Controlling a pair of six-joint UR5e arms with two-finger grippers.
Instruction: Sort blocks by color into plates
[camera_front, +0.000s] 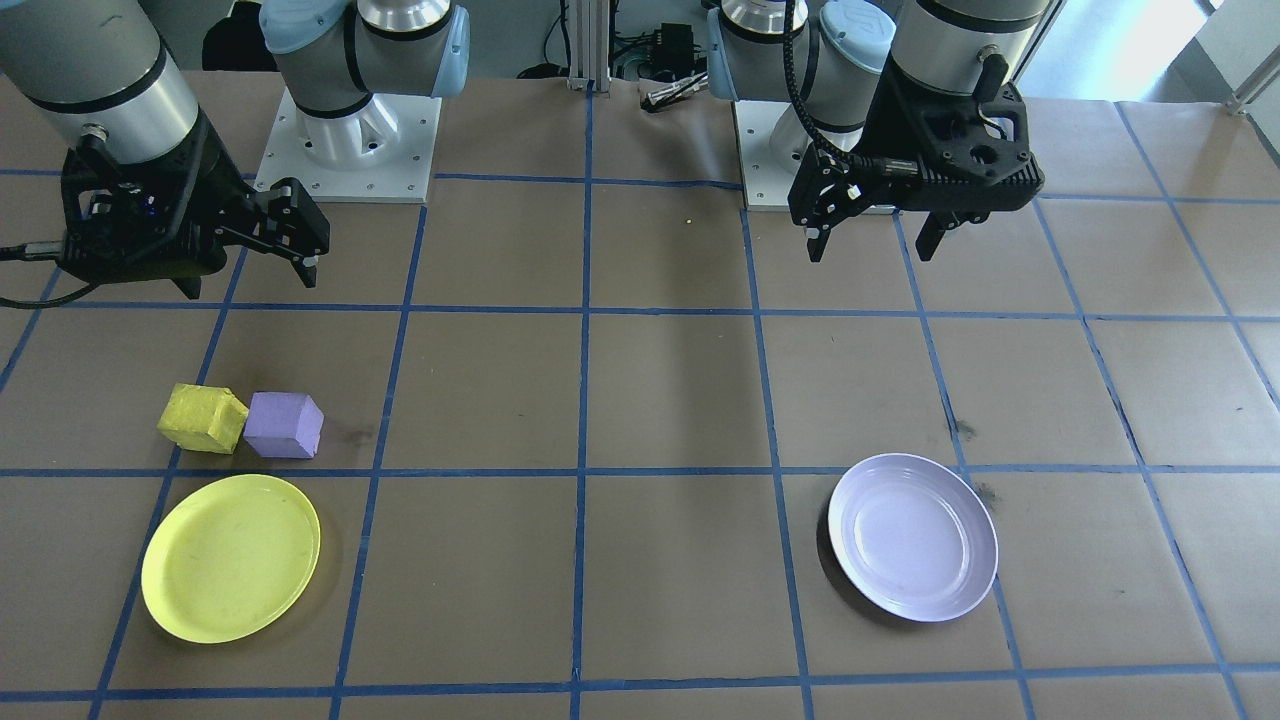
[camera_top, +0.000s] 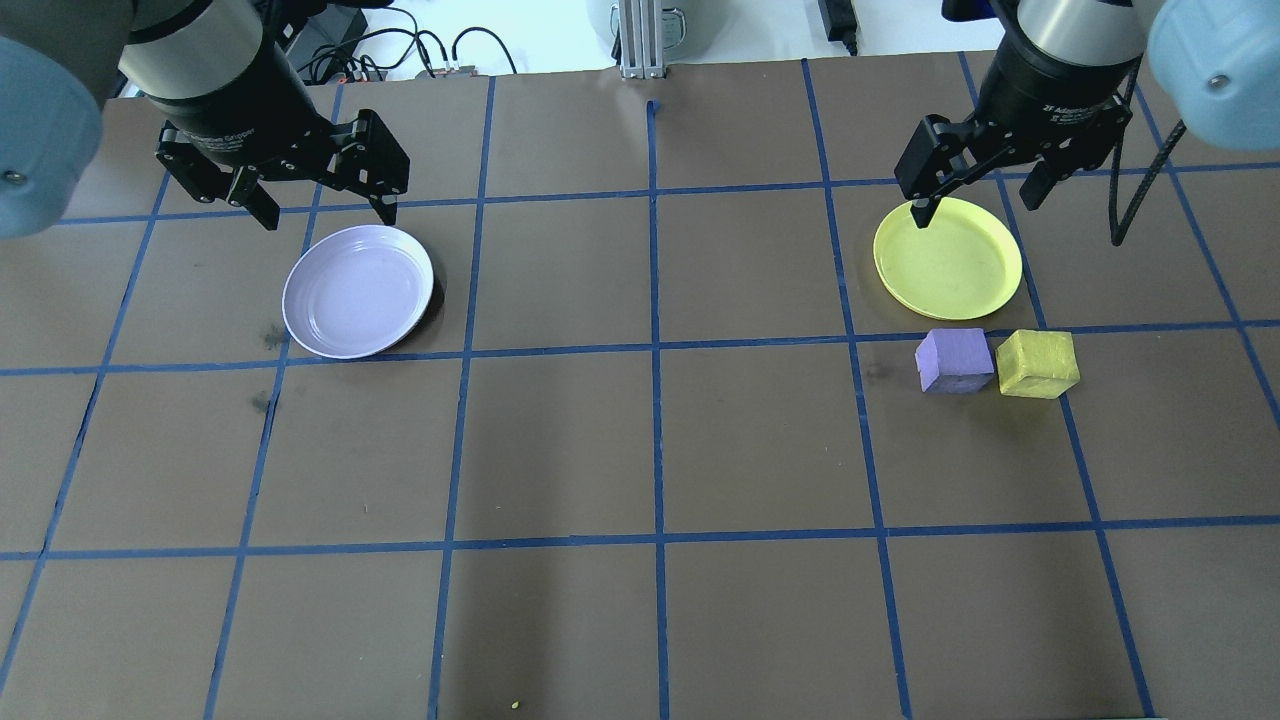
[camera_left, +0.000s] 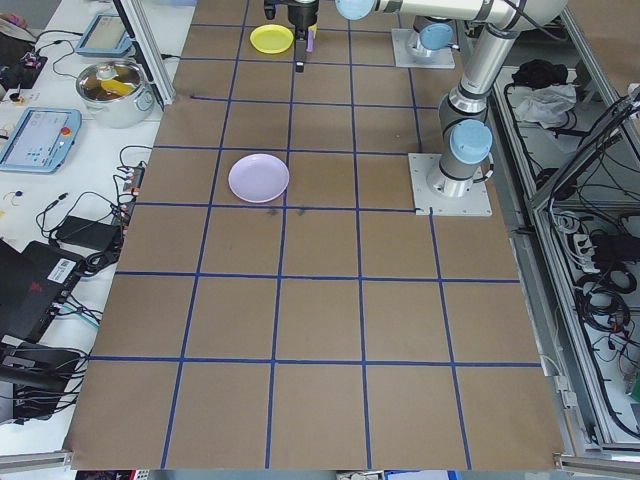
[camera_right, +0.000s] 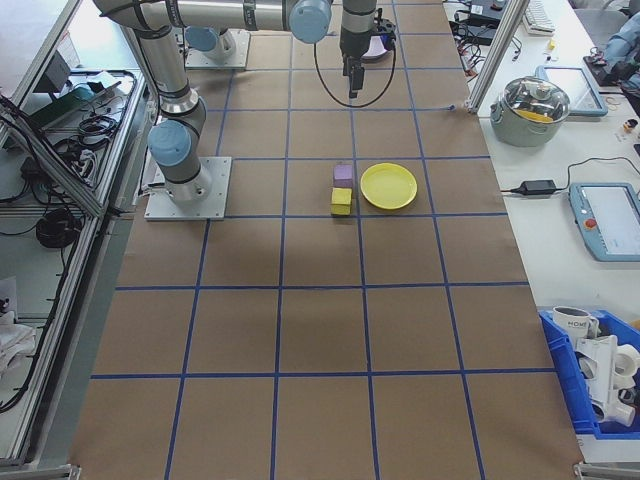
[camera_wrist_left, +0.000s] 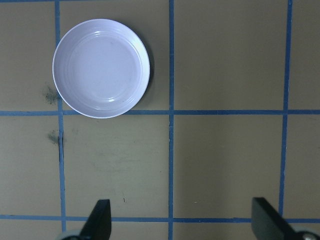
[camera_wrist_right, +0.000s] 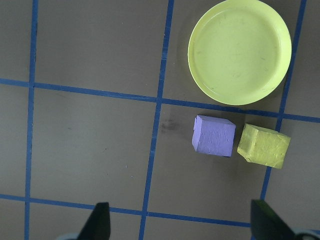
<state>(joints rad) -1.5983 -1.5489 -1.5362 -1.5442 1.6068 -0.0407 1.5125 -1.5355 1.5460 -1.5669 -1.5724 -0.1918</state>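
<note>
While both arms hang above the bench (camera_top: 640, 450), you have:
Left tool (camera_top: 322, 205): spread, empty.
Right tool (camera_top: 980, 200): spread, empty.
Yellow plate (camera_top: 948, 258): landmark.
Purple block (camera_top: 954, 361), yellow block (camera_top: 1037, 364): side by side, just beside it.
Lavender plate (camera_top: 358, 291): well apart.

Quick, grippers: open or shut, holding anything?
Left gripper: open, empty, above the table near the lavender plate.
Right gripper: open, empty, above the table near the purple block.

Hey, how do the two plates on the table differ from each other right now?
The yellow plate is bright yellow; the lavender plate is pale purple. The yellow plate has both blocks, purple block and yellow block, close beside it; the lavender plate has none near. Both are round, shallow, similar in size and empty.
</note>
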